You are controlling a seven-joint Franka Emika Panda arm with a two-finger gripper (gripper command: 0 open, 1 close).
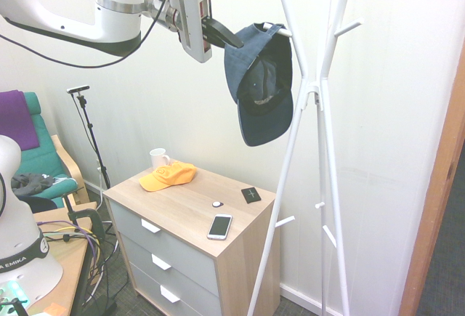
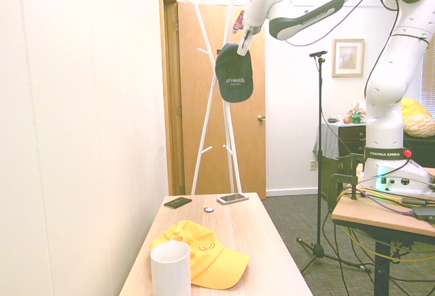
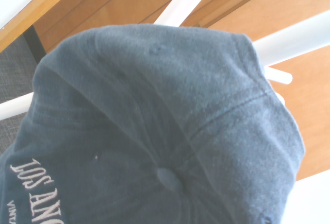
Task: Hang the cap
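Where the white coat rack (image 1: pixel 331 185) rises just beyond the hand (image 1: pixel 232 39) and the wood-topped chest of drawers (image 1: pixel 190 202) stands below, the navy baseball cap (image 1: pixel 265 121) hangs at an upper peg (image 1: pixel 284 33), its crown apparently pinched in the closed hand. Seating it seems the step underway, calling next for a check that the peg bears it, then release. Beneath the hand lie a yellow-orange cap (image 1: pixel 168 177), white mug (image 1: pixel 159 158) and smartphone (image 1: pixel 219 227).
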